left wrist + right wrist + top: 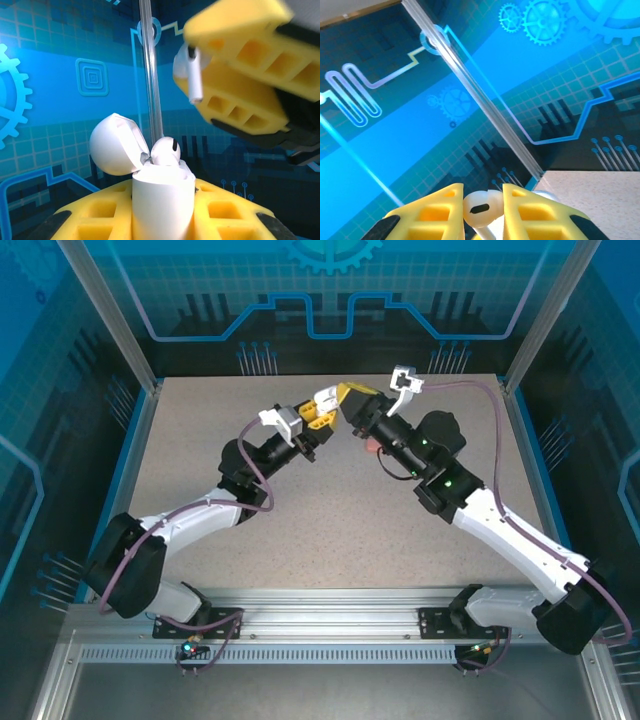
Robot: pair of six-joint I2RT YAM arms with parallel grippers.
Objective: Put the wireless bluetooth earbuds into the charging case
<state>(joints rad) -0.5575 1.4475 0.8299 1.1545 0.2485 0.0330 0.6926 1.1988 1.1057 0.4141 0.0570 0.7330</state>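
Clamps the jaws of the left gripper (162, 192) shut on a white charging case (162, 212), held upright between yellow fingers (230, 210), lid (117, 145) hinged open to the left. Seats one white earbud (165, 150) in the case, with only the rounded head and its dark slot clear of the rim and the stem hidden inside. Leaves the case's lower half cut off by the frame's bottom edge. Pinches a second white earbud (194, 75) in the jaws of the right gripper (192, 52), above and to the right of the case and apart from it, stem pointing down, head tucked mostly out of sight between blurred yellow fingers. Shows, from the right wrist, that same earbud's head wedged between the two fingertips, stem cut off at the bottom edge, and a sliver of something white behind the right finger, too little to identify. Finds both grippers nose to nose above the far middle of the speckled table (400, 540) in the overhead view, with the case a small white patch and the earbuds too small to pick out. Catches a small pink object (372, 448) on the table beside the right arm, partly covered and too small to name.
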